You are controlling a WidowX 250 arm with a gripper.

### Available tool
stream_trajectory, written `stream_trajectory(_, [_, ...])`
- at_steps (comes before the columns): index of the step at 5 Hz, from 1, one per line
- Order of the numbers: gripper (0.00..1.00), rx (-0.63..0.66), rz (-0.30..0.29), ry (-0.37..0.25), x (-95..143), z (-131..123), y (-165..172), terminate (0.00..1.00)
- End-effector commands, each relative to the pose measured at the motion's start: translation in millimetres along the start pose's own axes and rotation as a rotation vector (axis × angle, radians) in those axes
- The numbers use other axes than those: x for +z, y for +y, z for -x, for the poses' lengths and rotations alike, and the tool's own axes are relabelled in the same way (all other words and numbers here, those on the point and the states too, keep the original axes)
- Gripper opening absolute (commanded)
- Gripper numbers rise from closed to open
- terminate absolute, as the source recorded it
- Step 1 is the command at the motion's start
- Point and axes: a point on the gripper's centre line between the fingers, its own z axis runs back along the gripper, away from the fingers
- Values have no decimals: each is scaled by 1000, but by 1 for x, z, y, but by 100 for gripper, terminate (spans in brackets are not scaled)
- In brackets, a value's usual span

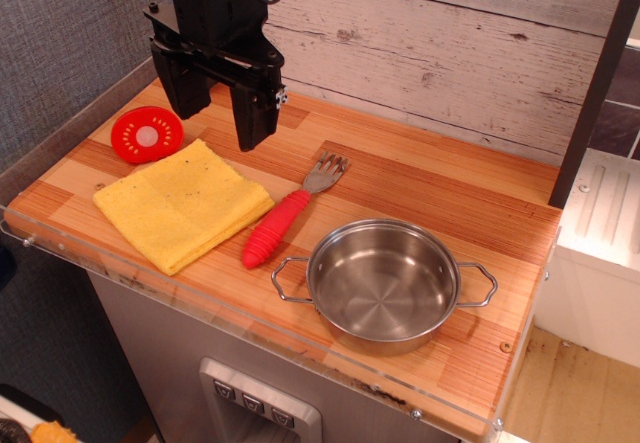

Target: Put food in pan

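Here I am over the back left of the wooden counter (420,178), and the layout tells me the job: the tomato half (147,134) lies flat face up near the left rear corner, just beyond the folded yellow cloth (183,204), while the pan (383,283) sits empty toward the front right, well apart from it. Between them the red-handled fork (290,216) lies diagonally, prongs pointing to the back wall, so I judge any carry across should clear it. The pan is upright with its mouth open to me, loop handles out to either side, an easy drop target. My gripper (216,111) hangs in the air, fingers spread wide and pointing down, nothing between them, touching nothing. The tomato half sits just to the left of my fingers, not under them, so I reckon a shift left and a descent come first.
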Motion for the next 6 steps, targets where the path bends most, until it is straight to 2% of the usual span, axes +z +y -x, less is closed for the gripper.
stream_trajectory(1, [100, 0, 0, 0, 0, 0, 0, 0])
stream_trajectory(2, [100, 14, -32, -7, 1, -3, 19, 0])
stream_trajectory(3, [100, 78, -80, -18, 2, -7, 60, 0])
stream_trajectory(4, [100, 162, -109, -26, -11, -8, 106, 0])
stream_trajectory(5, [100, 196, -90, -19, -34, -10, 127, 0])
stream_trajectory(6, [100, 200, -82, 16, -60, -15, 135, 0])
